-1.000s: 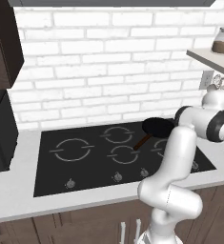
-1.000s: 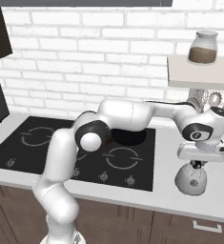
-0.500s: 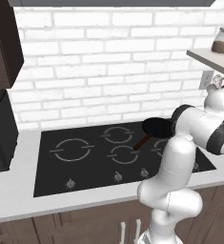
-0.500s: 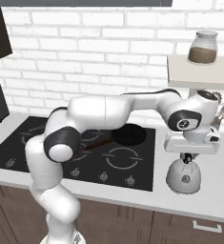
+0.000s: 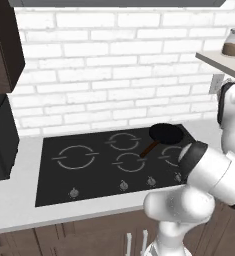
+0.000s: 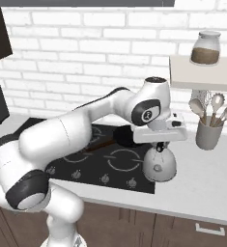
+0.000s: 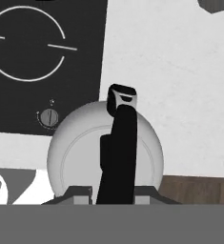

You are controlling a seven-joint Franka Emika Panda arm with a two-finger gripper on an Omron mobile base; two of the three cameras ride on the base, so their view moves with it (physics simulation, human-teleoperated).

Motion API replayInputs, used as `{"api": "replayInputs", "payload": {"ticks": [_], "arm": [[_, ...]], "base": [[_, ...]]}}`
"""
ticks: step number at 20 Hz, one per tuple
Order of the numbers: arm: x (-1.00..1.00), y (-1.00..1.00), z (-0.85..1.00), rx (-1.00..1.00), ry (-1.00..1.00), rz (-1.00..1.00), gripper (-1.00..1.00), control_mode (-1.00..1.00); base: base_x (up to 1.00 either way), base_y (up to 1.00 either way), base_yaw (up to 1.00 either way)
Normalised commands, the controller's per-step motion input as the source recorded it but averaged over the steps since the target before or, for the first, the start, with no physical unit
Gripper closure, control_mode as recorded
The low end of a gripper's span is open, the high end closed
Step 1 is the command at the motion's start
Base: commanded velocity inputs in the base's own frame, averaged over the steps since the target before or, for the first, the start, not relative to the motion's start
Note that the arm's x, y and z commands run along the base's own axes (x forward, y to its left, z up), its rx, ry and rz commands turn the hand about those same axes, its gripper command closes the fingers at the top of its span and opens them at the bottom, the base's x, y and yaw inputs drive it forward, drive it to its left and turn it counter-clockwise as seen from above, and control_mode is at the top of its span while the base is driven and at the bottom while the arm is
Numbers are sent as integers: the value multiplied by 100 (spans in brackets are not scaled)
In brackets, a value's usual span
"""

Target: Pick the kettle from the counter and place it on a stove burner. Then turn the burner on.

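Claw (image 6: 159, 144) apparently clamps kettle's (image 6: 159, 165) top.

No legible text, brand, number or label anywhere. The stove (image 5: 109, 165) carries only grey ring markings and tiny unreadable ticks by its knobs (image 7: 49, 117); the glass jar (image 6: 205, 48) on the shelf is unlabelled. A small round emblem on the dark arm joint (image 6: 147, 115) is too small to read.
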Motion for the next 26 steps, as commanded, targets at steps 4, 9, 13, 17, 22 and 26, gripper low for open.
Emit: {"api": "replayInputs", "payload": {"ticks": [4, 9, 13, 17, 22, 26], "arm": [[0, 100, 16, -5, -8, -3, 100, -100], [0, 100, 20, 0, -11, 0, 100, -100], [0, 94, 16, 2, -12, 0, 100, -100], [4, 82, 5, 10, -6, 0, 100, -100], [35, 67, 0, 17, 0, 9, 100, -100], [29, 45, 8, 16, 0, 14, 100, -100]], "base": [[0, 0, 0], [0, 0, 0], [0, 0, 0], [0, 0, 0], [0, 0, 0], [0, 0, 0]]}}
